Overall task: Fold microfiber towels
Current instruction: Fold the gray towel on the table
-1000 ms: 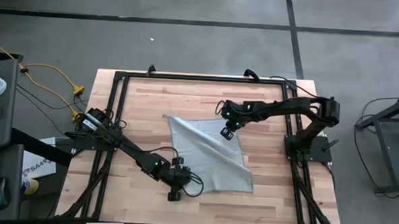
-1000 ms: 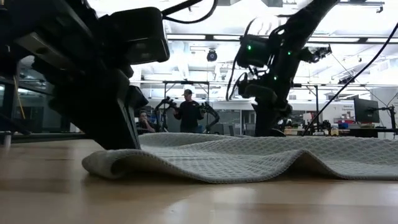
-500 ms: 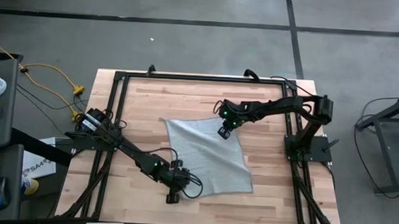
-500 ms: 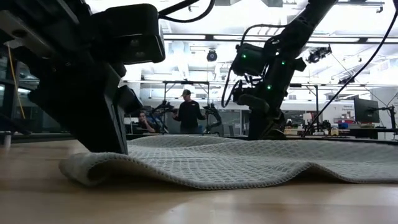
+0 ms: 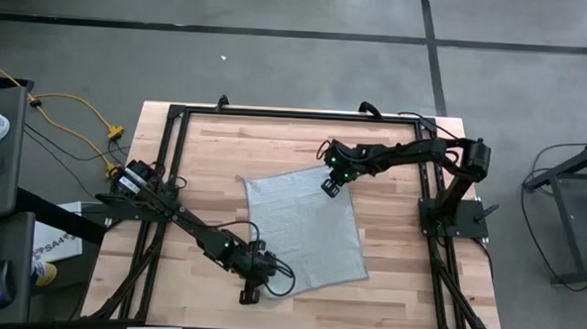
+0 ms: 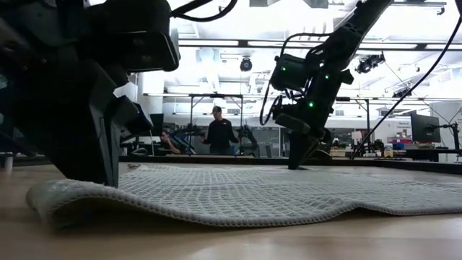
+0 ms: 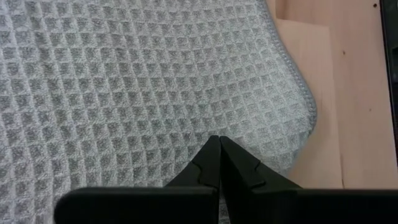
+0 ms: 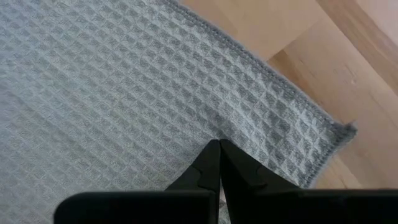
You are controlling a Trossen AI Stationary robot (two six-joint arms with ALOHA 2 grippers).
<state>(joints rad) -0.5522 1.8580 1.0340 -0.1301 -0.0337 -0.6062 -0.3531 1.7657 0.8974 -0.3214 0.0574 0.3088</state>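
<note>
The light grey microfiber towel [image 5: 301, 224] lies spread in one layer on the wooden table [image 5: 205, 146], almost flat; it also shows in the low view [image 6: 274, 193]. My left gripper [image 5: 249, 290] is shut at the towel's near left corner, which curls a little off the wood [image 6: 43, 202]. My right gripper [image 5: 329, 184] is shut at the towel's far right corner. Both come down onto the cloth from above. My left gripper has its shut fingertips [image 7: 211, 155] on the towel just inside the near left corner [image 7: 298, 124], slanting down from above. The fingers hide any pinch. The cloth's edge curls up beside them. My right gripper has its shut fingertips [image 8: 211, 155] on the towel just inside the far right corner [image 8: 339, 134], pointing down. The fingers hide the pinch. The corner lies on the wood.
A black frame [image 5: 177, 115] runs round the tabletop. Bare wood lies along the far edge and at the left [image 5: 199, 180]. In the low view a person [image 6: 219, 133] stands in the room far behind the table.
My left gripper has gone toward the table's near left, dragging the towel's near left corner with it. My right gripper has shifted a little toward the far edge. The towel's fold and ripples have been drawn out, and it now lies spread flatter.
</note>
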